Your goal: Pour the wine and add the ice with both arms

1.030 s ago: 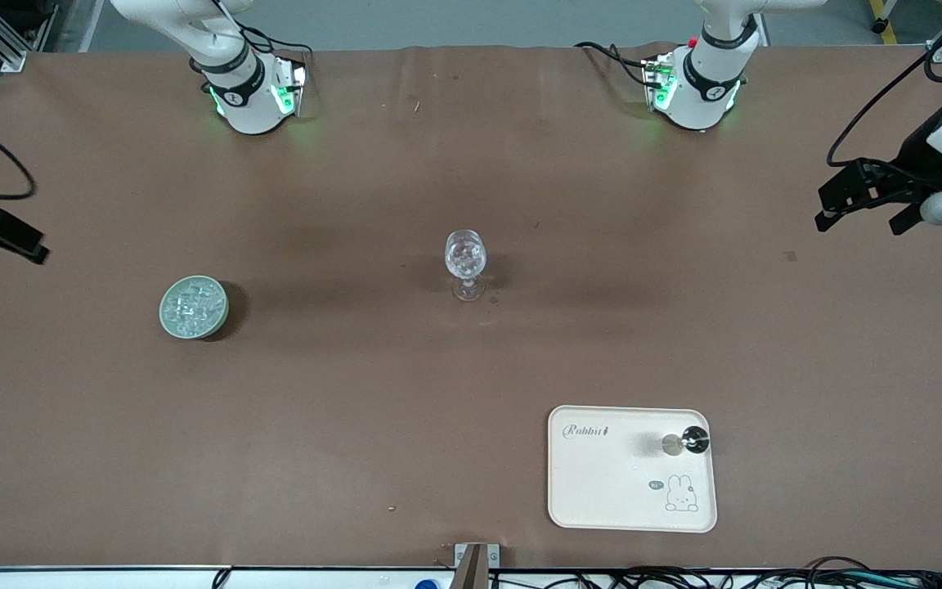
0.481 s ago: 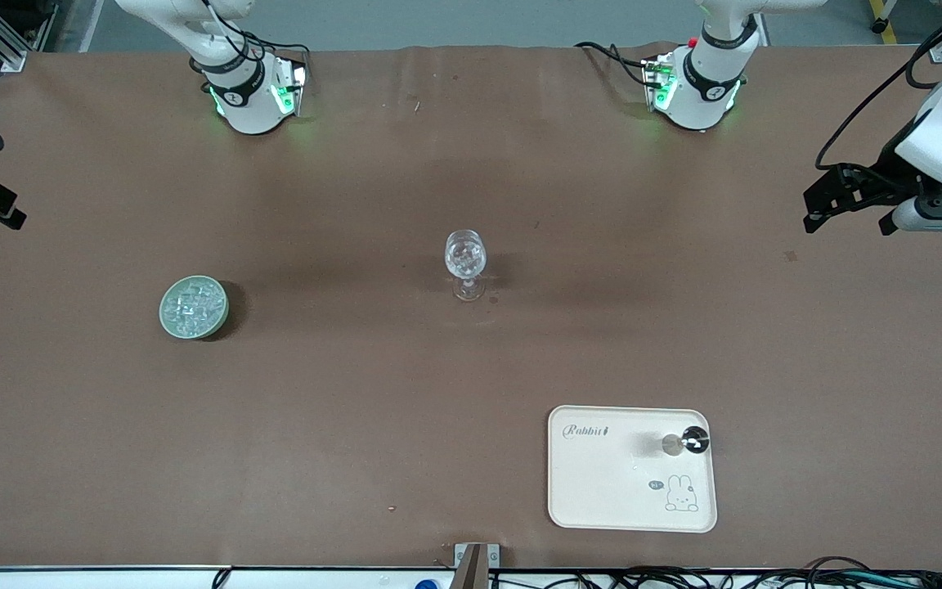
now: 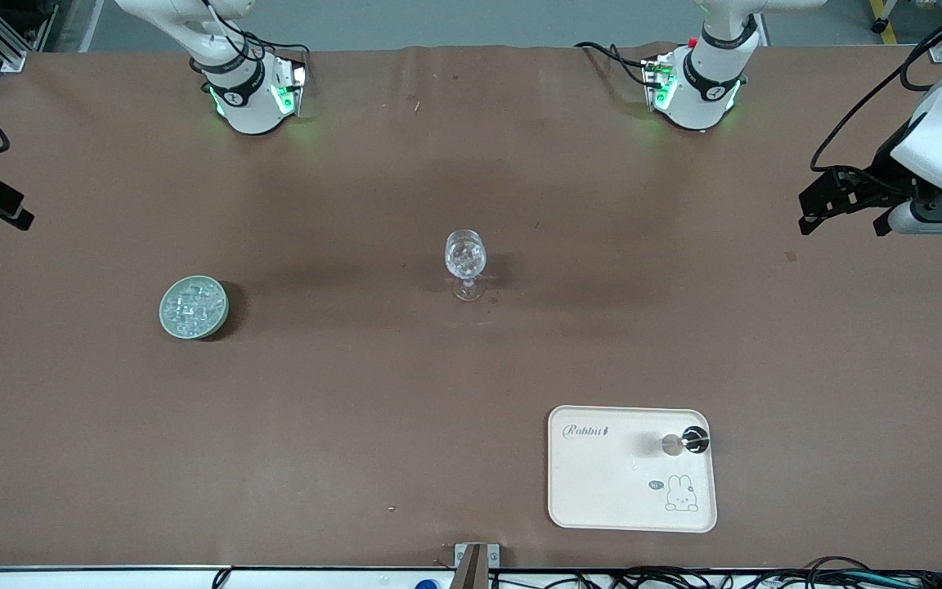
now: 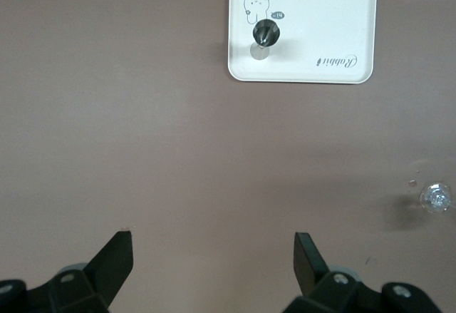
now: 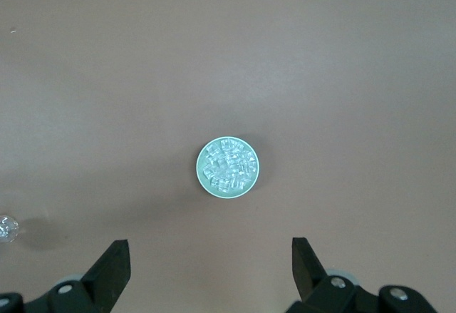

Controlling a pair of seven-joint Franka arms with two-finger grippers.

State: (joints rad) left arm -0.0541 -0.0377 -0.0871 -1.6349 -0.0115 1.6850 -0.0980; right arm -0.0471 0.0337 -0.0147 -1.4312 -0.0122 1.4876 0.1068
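Front view: glass [image 3: 465,263] mid-table, reachable by both arms. Ice [image 3: 193,305] heaped in dish [image 3: 165,319] toward right arm's end; small metal cup upright on tray [image 3: 602,491] toward left arm's end. Left end effector [image 4: 214,250] and right end effector [image 5: 206,254] spread wide, empty, raised over table at either end, probably for overview.

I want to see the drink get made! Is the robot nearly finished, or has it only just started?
Looks nearly finished. The glass mid-table already holds ice cubes; more ice stays in the green dish. A small metal cup stands on the tray. Wine in the glass can't be made out. Nothing is in hand: the left gripper and right gripper hang open, high over the table ends.
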